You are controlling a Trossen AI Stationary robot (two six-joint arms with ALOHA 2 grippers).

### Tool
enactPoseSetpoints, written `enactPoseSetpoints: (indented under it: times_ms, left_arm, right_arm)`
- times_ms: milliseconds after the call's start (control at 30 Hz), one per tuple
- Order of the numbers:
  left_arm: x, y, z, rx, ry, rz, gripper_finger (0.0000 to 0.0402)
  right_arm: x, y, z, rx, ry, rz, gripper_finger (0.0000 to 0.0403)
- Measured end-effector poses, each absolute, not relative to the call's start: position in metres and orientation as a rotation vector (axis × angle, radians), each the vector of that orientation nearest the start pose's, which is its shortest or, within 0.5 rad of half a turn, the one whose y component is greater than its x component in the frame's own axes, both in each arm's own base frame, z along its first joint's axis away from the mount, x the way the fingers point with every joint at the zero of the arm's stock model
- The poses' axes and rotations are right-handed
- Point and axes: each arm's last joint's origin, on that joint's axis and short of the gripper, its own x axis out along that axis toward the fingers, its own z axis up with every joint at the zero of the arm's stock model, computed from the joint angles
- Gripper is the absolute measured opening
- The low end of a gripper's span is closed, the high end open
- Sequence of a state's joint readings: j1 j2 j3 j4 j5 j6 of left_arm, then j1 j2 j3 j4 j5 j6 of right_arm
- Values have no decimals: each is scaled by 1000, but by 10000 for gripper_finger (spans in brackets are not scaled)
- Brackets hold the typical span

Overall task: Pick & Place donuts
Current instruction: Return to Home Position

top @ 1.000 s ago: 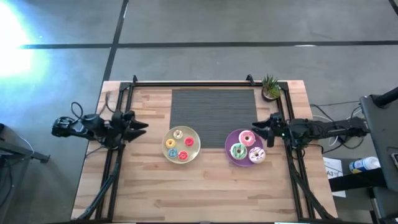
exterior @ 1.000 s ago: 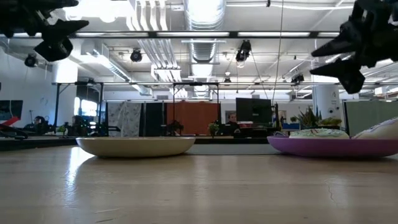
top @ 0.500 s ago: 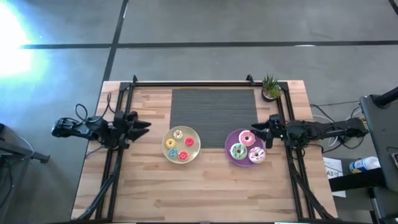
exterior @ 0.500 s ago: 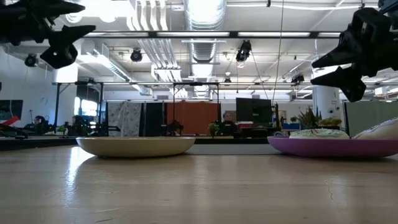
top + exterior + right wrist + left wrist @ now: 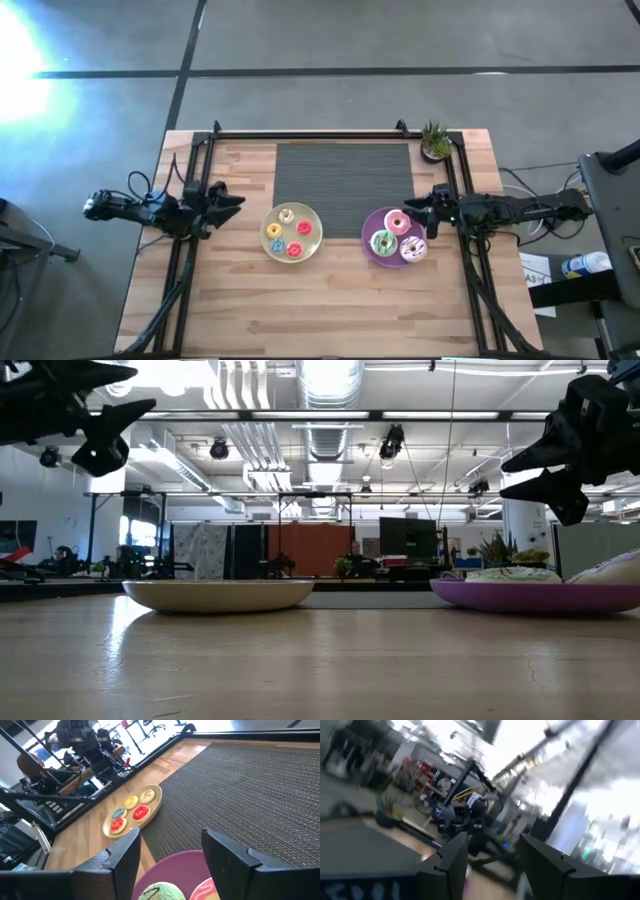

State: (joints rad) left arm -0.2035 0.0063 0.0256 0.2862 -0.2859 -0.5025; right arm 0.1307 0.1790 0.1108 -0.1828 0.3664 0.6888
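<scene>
Several small iced donuts, whitish, yellow, red and teal, lie on the pale-yellow plate [image 5: 292, 233] left of the table's middle; they also show in the right wrist view [image 5: 131, 809]. Three bigger donuts, pink [image 5: 397, 222], teal-green [image 5: 383, 242] and whitish [image 5: 414, 249], lie on the purple plate [image 5: 372, 250]. My left gripper [image 5: 238, 205] is open and empty, in the air left of the yellow plate. My right gripper [image 5: 411, 210] is open and empty, in the air at the purple plate's far right rim [image 5: 180, 862]. Both hang well above the table in the low view [image 5: 125, 425] [image 5: 520, 465].
A dark ribbed mat [image 5: 343, 183] covers the far middle of the table. A small potted plant [image 5: 435, 140] stands at the far right corner. Black frame rails [image 5: 185, 250] [image 5: 470, 270] run along both sides. Bare wood lies along the near half.
My left gripper has drifted a little toward the yellow plate and slightly down, staying open. My right gripper has sunk slightly beside the purple plate. The donuts and plates have not moved.
</scene>
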Motion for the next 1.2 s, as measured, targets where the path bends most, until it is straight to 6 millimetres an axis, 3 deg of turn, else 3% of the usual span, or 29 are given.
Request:
enactPoseSetpoints:
  times_ms: [167, 267, 667, 800, 1200]
  left_arm:
    - [96, -14, 186, -142, -203, -6, 153]
    - [98, -14, 182, -38, -155, -5, 153]
    - [96, 17, 168, -117, -31, 152, 153]
    - [96, 16, 167, -80, -21, 157, 153]
    - [97, 15, 166, -182, -10, 147, 153]
  right_arm:
    - [101, 3, 170, 620, 152, -308, 201]
    - [101, 3, 170, 621, 150, -307, 201]
    - [101, 3, 170, 620, 152, -308, 201]
    - [101, 3, 170, 620, 152, -308, 201]
    - [101, 3, 170, 620, 153, -308, 201]
